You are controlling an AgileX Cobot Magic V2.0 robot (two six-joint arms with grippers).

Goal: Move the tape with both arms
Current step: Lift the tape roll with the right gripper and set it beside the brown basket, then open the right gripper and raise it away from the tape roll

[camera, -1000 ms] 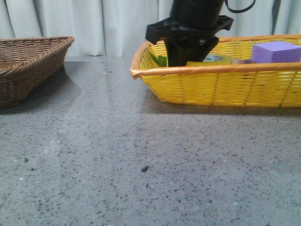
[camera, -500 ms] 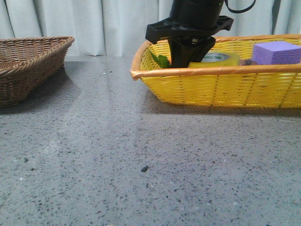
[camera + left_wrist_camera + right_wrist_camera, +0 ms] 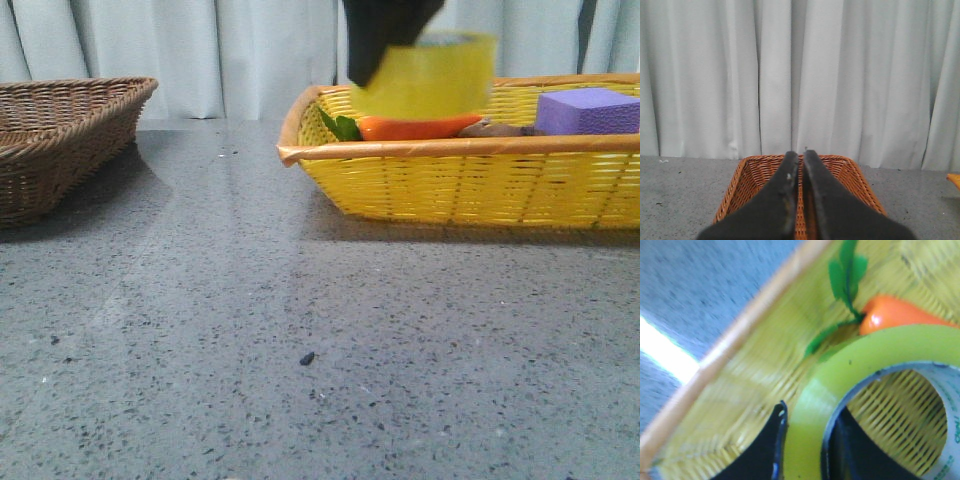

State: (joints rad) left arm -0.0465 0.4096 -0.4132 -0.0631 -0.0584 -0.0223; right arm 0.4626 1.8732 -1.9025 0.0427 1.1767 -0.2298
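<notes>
The right black gripper [image 3: 802,452] pinched the wall of the wide shiny yellow tape roll [image 3: 430,78], 1 finger [image 3: 765,450] outside and 1 inside the white ring. The roll hung in the air above the yellow woven basket [image 3: 460,180], over the orange carrot [image 3: 415,127] and beside the purple foam block [image 3: 588,110]. It looked light and stiff but slippery, so its wall seemed the best spot to grab. The left black gripper [image 3: 799,165] was closed and empty, facing the brown woven basket [image 3: 755,175].
</notes>
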